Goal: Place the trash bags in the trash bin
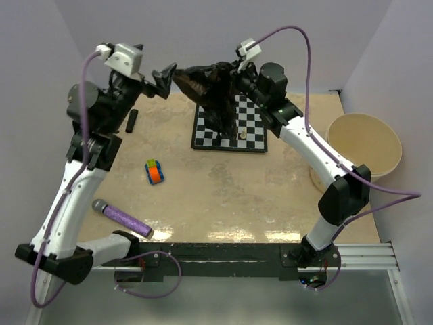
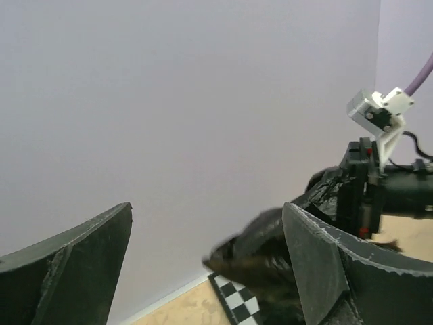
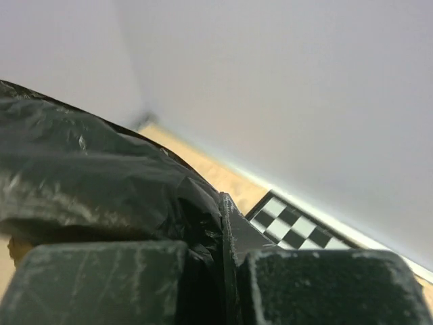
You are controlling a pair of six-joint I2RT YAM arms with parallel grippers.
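Glossy black trash bag is hung aloft, crumpled; cream trash bin is stood upright, well apart.
A short black roll is laid flat, far left.

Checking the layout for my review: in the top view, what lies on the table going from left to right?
black trash-bag roll → toy car → chessboard → trash bin

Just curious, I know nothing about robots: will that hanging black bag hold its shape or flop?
Probably floppy: the trash bag droops in crumpled folds below the right gripper. Its glossy film looks slippery and likely very light, so it may sway.
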